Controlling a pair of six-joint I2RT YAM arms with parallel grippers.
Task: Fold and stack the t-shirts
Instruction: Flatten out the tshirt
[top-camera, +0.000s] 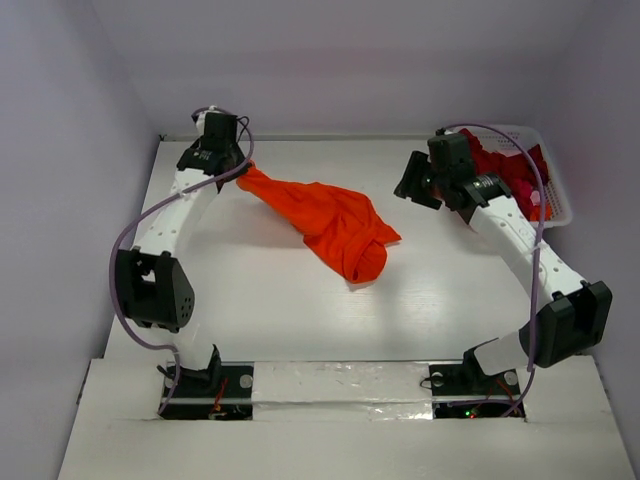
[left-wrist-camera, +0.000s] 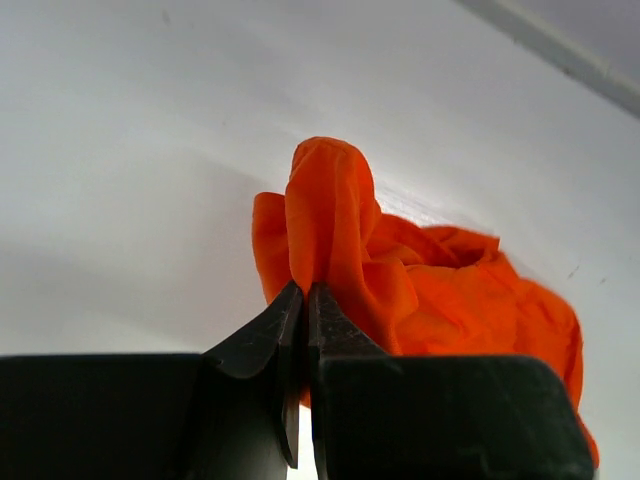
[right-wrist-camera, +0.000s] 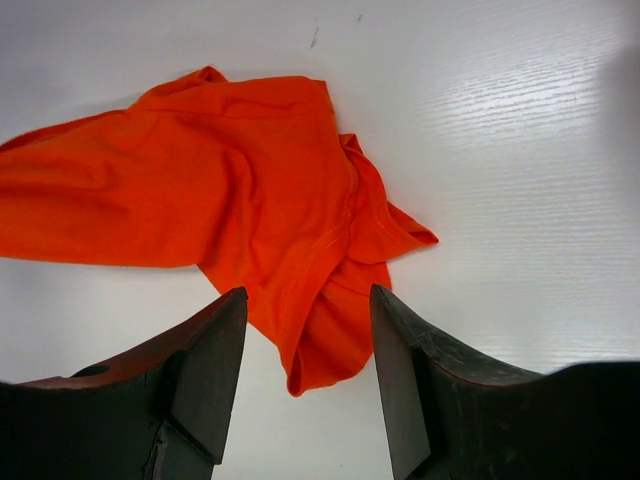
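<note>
Nothing is folded yet: left tool (left-wrist-camera: 305, 292) clenches the crumpled orange tee (top-camera: 330, 225) on the desk (top-camera: 280, 310); right tool (right-wrist-camera: 308, 292) hangs released.

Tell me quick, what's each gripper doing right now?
Left gripper: closed on the orange t-shirt.
Right gripper: open, holding nothing.

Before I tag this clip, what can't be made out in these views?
- Top view: how many garments the basket holds; the right arm covers part of the red cloth.
- Left wrist view: which part of the orange t-shirt the shut left gripper pinches; its fingers hide it.
- Right wrist view: the shirt's far end, cut off by the left edge.
</note>
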